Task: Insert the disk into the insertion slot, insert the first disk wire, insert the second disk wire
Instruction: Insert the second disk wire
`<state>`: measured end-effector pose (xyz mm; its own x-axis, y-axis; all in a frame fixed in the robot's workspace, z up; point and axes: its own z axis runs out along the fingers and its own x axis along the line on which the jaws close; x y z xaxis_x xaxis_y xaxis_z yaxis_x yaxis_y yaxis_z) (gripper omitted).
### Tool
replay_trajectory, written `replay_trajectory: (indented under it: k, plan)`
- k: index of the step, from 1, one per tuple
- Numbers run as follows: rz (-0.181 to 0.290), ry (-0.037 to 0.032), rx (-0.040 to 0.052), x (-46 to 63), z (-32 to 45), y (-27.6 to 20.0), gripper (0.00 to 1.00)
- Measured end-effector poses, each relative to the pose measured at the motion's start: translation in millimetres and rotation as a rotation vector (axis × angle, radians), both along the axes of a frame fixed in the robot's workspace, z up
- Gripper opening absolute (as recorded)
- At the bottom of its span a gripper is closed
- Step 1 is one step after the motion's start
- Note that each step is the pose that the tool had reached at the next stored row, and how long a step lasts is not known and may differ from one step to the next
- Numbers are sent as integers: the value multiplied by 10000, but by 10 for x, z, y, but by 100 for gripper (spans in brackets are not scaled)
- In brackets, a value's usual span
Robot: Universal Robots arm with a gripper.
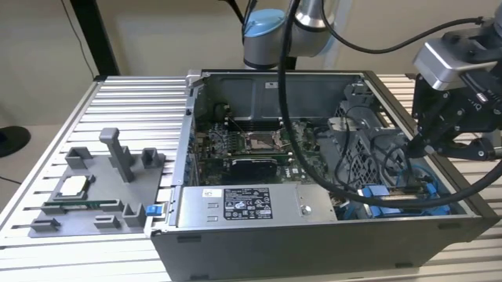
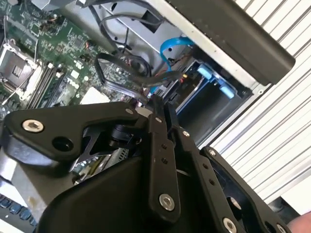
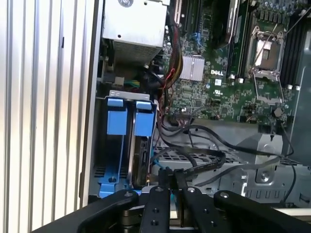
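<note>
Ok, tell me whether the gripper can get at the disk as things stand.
Probably yes. The case is open on top, and in the first wrist view the gripper hangs close beside the disk. Black cables loop right by the gripper, so they might snag.

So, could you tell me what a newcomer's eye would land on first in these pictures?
The open computer case on the slatted table dominates the exterior view, its green motherboard laid bare. Next come the bright blue drive carriers at the case's end on the exterior view's right, with the black gripper hanging over them.
</note>
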<state>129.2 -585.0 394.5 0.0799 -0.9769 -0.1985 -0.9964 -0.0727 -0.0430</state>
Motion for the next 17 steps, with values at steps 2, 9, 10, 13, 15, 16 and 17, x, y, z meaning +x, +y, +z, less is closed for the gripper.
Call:
replay_trajectory:
  k: [2, 9, 10, 13, 15, 16, 17]
  plan:
    - [-1, -1, 0, -56, 0, 0, 0]
    - [0, -6, 1, -236, -1, -1, 0]
    - [-1, -8, 0, -244, -1, -3, 0]
    - [5, -16, 0, -247, -10, -9, 0]
    - [9, -23, 1, -248, -21, -14, 0]
    - [12, -26, 0, -248, -28, -16, 0]
    - [17, -28, -2, -248, -34, -19, 0]
